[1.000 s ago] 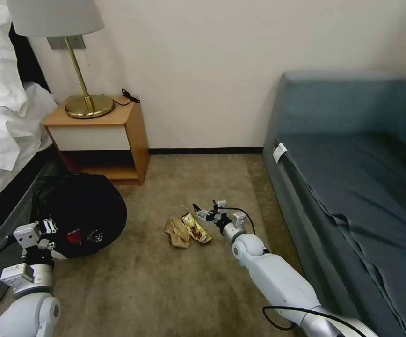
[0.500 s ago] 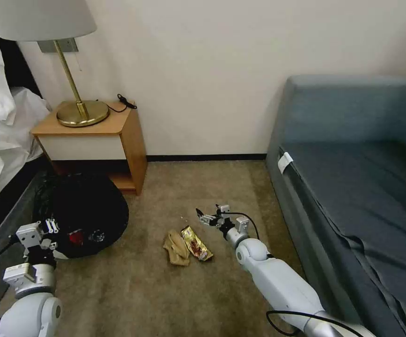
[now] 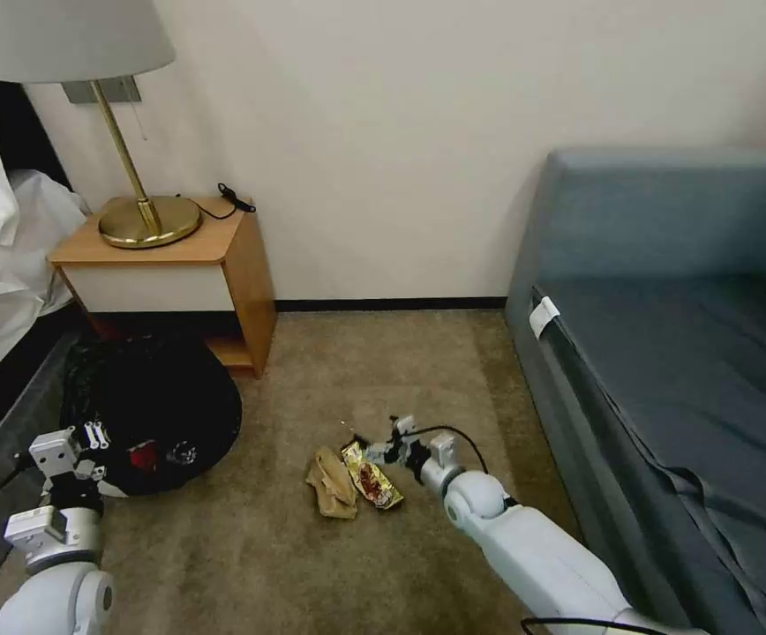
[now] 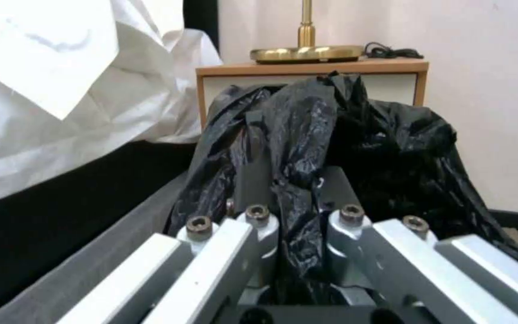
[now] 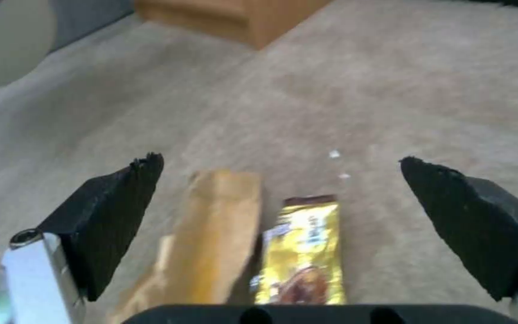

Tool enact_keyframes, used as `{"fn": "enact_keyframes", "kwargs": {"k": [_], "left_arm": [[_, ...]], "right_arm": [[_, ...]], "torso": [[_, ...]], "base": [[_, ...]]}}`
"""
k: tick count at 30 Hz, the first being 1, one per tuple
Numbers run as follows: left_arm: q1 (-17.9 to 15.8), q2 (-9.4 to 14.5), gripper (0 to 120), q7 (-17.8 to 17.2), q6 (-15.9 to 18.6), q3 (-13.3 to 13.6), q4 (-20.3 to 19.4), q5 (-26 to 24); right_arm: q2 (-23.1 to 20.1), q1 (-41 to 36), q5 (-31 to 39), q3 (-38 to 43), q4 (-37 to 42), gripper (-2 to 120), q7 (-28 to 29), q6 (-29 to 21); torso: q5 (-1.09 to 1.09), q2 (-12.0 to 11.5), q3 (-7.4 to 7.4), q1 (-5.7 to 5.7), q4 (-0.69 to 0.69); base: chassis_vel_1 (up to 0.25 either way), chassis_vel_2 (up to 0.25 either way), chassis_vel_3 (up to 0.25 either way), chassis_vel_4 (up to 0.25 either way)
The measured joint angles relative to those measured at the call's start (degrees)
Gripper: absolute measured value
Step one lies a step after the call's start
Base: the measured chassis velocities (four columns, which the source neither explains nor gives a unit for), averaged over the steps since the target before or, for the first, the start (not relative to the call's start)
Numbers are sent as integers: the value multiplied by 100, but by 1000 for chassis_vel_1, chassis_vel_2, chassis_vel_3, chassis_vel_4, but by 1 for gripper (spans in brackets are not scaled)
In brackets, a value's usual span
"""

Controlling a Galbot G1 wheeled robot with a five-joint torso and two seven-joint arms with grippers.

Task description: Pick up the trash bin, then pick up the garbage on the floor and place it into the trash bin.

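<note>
Right wrist view | right gripper spread wide | gold wrapper and tan wrapper between pads, seemingly untouched

Tan carpet floor. On it, side by side and touching: a crumpled tan wrapper and a gold wrapper. Small white crumbs lie just beyond them. A wooden nightstand stands against the wall.

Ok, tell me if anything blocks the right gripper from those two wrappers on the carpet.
Nothing visible does. The right gripper is open, with the tan wrapper and gold wrapper lying side by side on bare carpet between its fingers.
</note>
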Motion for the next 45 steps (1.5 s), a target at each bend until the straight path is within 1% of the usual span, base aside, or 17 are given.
{"fn": "enact_keyframes", "kwargs": {"k": [4, 5, 6, 8, 9, 11, 12, 14, 15, 18, 19, 21, 26, 28, 31, 37, 45], "left_arm": [[-13, -44, 5, 1, -23, -2, 13, 18], [-20, -75, 5, -6, -24, 0, -1, 43], [-20, -75, 5, -6, -24, 0, -1, 43], [-23, -127, 5, -19, -22, 41, -32, 145], [-23, -127, 5, -19, -22, 41, -32, 145], [-10, -183, 5, -22, 8, 99, -40, 241], [-10, -183, 5, -22, 8, 99, -40, 241], [-50, -286, 5, -21, 13, 154, 7, 294], [-50, -286, 5, -21, 13, 154, 7, 294], [-62, -394, 5, -8, -15, 169, 52, 343], [-62, -394, 5, -8, -15, 169, 52, 343], [-43, -440, 5, 7, -54, 171, 72, 364], [-34, -482, 5, 19, -96, 155, 104, 368], [-31, -518, 5, 31, -145, 149, 155, 387], [-27, -549, 5, 45, -166, 147, 191, 400], [-65, -550, 5, 53, -179, 143, 244, 410], [-133, -525, 5, 53, -167, 160, 283, 418]], "right_arm": [[47, 163, 43, -252, -81, 100, -36, -70], [123, 298, 88, -448, -192, 100, -65, -142], [123, 298, 88, -448, -192, 100, -65, -142], [297, 521, 148, -754, -513, 100, -170, -226], [297, 521, 148, -754, -513, 100, -170, -226], [474, 660, 100, -977, -957, 100, -370, -236], [474, 660, 100, -977, -957, 100, -370, -236], [691, 696, -49, -1046, -1514, 100, -561, -179], [691, 696, -49, -1046, -1514, 100, -561, -179], [994, 706, -385, -1039, -2213, 100, -730, 10], [994, 706, -385, -1039, -2213, 100, -730, 10], [1185, 739, -512, -1020, -2539, 100, -772, 105], [1398, 806, -611, -999, -2853, 100, -825, 196], [1585, 877, -704, -947, -3180, 100, -902, 311], [1758, 930, -871, -829, -3467, 100, -978, 439], [1952, 1041, -1025, -718, -3840, 100, -1067, 567], [2015, 1066, -1062, -636, -3998, 98, -1211, 600]], "torso": [[-1, 0, 0, 0, 1], [1, 0, 0, 0, 1], [1, 0, 0, 0, 1], [1, 0, 0, 0, 1], [1, 0, 0, 0, 1], [1, 0, 0, 0, 2], [1, 0, 0, 0, 2], [0, 0, 0, 0, 0], [0, 0, 0, 0, 0], [0, 0, 0, 0, 0], [0, 0, 0, 0, 0], [0, 0, 0, 0, 0], [0, 0, 0, 0, 1], [0, 0, 0, 0, 0], [0, 0, 0, 0, 1], [0, 0, 0, 0, 1], [0, 0, 0, 0, 0]], "base": [[0, 0, 0, 0], [0, 0, 0, 0], [0, 0, 0, 0], [0, 0, 0, 0], [0, 0, 0, 0], [0, 0, 0, 0], [0, 0, 0, 0], [0, 0, 0, 0], [0, 0, 0, 0], [0, 0, 0, 0], [0, 0, 0, 0], [0, 0, 0, 0], [0, 0, 0, 0], [0, 0, 0, 0], [0, 0, 0, 0], [0, 0, 0, 0], [0, 0, 0, 0]]}}
